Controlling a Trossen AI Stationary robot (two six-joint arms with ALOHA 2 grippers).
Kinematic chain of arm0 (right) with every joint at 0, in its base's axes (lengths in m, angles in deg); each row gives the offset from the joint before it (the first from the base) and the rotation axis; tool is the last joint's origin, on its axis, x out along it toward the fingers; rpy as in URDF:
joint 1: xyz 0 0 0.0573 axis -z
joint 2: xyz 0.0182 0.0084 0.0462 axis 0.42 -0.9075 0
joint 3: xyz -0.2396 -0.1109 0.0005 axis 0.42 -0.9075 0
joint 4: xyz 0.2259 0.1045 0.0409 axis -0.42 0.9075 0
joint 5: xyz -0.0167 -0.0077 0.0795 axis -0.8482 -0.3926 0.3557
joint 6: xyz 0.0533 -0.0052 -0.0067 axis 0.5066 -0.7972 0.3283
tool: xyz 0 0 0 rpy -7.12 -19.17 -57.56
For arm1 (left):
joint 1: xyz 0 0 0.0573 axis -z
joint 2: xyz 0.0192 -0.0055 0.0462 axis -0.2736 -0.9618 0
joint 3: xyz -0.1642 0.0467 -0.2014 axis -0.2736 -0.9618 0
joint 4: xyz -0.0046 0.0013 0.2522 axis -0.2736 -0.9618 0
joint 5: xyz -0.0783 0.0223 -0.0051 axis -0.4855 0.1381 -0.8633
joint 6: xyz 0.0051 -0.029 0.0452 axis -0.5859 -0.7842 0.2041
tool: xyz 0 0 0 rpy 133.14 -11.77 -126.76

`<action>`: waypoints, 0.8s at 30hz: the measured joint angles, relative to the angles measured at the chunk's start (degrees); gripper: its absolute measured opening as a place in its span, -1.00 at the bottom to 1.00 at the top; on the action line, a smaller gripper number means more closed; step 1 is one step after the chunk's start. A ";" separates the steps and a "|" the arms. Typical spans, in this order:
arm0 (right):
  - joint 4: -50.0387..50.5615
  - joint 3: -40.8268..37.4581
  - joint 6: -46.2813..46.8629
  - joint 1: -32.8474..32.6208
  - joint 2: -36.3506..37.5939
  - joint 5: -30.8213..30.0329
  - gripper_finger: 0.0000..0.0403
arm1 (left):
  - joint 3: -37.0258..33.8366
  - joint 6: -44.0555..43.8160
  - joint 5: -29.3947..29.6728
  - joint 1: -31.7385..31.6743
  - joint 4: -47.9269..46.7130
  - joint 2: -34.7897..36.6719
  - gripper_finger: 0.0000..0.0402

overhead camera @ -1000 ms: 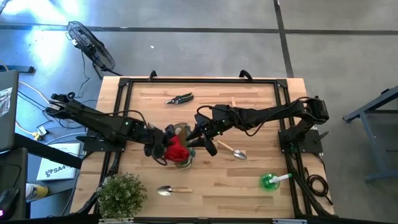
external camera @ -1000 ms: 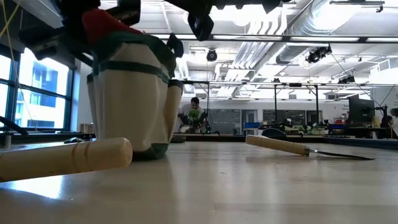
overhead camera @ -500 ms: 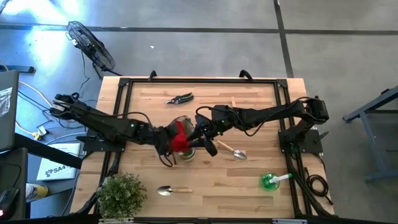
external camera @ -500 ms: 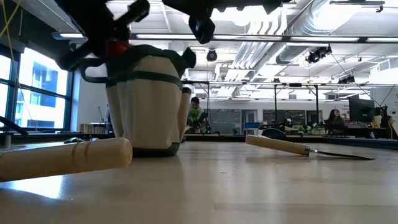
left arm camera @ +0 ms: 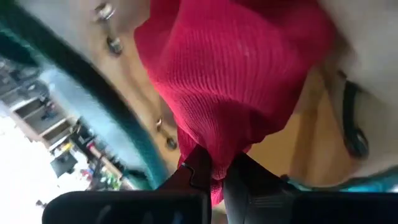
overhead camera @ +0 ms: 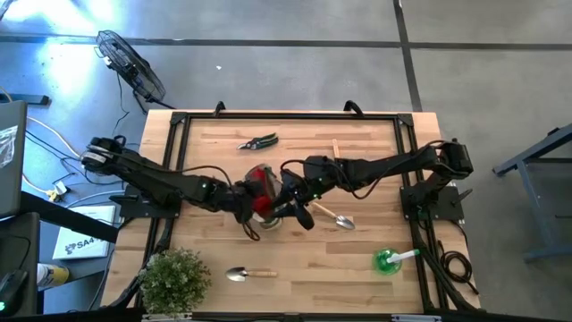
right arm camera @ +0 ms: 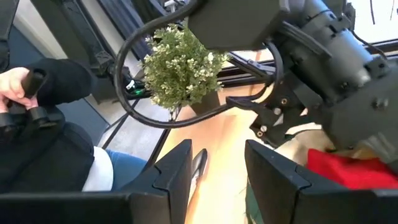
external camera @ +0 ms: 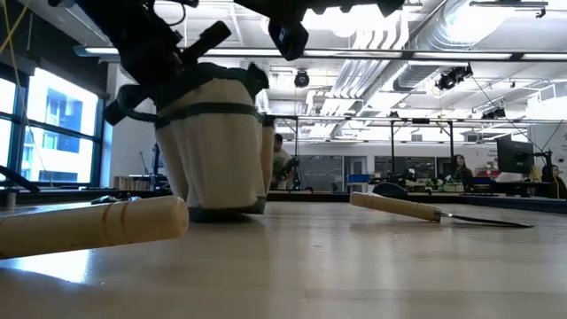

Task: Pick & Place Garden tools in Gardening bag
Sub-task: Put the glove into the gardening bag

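Two grippers at bag, L gripper clenching red glove, R gripper seemingly half-spread, empty.

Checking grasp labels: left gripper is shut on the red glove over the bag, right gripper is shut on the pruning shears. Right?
Not quite. The left gripper is shut on the red glove over the bag, but the pruning shears lie untouched at the table's far side in the high view. The right gripper is at the bag.

Both arms meet over the gardening bag, red cloth on top.
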 joint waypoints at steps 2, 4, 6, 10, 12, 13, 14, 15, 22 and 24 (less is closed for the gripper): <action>0.44 0.00 -0.17 0.00 0.00 0.00 -0.31 | 0.14 -0.71 -1.45 0.75 -0.01 0.11 -0.97; 0.82 0.00 -0.28 0.02 0.00 -0.01 -0.31 | 1.40 -1.97 -4.16 1.76 -1.03 0.11 -0.97; 1.18 0.00 -0.86 0.06 -0.01 -0.09 -0.31 | 3.11 -4.36 -7.22 2.81 -2.65 0.11 -0.97; 1.70 0.00 -1.16 0.07 -0.01 -2.18 -0.31 | 6.55 -13.80 -13.54 3.44 -3.83 0.11 -0.93; 1.95 0.00 -1.16 0.07 -0.01 -2.85 -0.31 | 7.60 -18.29 -14.55 3.00 -6.09 0.11 -0.86; 2.11 0.00 -1.16 0.07 0.00 -3.00 -0.31 | 7.71 -19.61 -14.51 2.53 -7.21 0.15 -0.84; 2.20 0.00 -1.16 0.07 -0.02 -3.04 -0.31 | 7.72 -20.76 -14.59 2.14 -8.00 0.15 -0.81; 2.30 0.00 -1.16 0.07 -0.02 -3.04 -0.31 | 7.72 -21.87 -14.86 1.92 -8.53 0.12 -0.80; 2.39 0.00 -1.15 0.07 -0.02 -3.06 -0.31 | 7.72 -25.10 -17.41 1.89 -8.96 0.13 -0.77; 2.39 0.00 -1.15 0.07 -0.01 -3.04 -0.31 | 7.72 -26.80 -17.39 1.87 -8.99 0.13 -0.77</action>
